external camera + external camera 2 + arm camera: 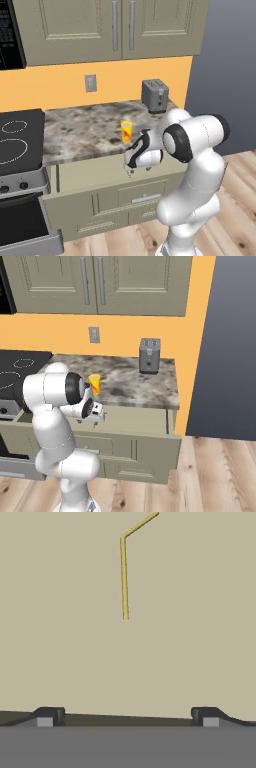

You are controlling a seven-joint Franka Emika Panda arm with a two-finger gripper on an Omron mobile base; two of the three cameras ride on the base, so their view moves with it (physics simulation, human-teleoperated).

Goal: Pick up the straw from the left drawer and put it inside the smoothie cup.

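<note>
Here the thin yellow-tan bent straw (124, 577) lies on the beige drawer floor (60, 612), ahead of the empty, wide-apart gripper (127, 717); its long leg runs straight away from the fingertips.

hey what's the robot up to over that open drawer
The arm is reaching down into the open drawer below the counter, going for the straw that lies on the drawer's floor. The gripper hangs above the straw with its jaws wide open, holding nothing. The cup stands on the counter just behind the drawer, in front of the toaster, with no straw in it yet.
</note>
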